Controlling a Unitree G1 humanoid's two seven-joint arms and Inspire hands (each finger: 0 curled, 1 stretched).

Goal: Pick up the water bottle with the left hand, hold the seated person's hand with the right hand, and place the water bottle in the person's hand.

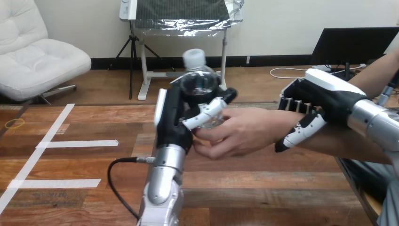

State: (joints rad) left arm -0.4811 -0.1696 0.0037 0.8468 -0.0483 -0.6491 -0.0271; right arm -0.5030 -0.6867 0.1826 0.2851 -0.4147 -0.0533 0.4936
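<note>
A clear water bottle with a white cap stands upright above the table, gripped by my left hand, whose fingers and thumb curl round its lower body. The person's hand reaches in from the right and touches the bottle's base, its fingers against my left hand. My right hand is wrapped over the person's wrist, fingers curled over the top and thumb underneath.
White tape strips mark the wooden table at the left. A yellow ring lies near the far left edge. A black cable loops beside my left forearm.
</note>
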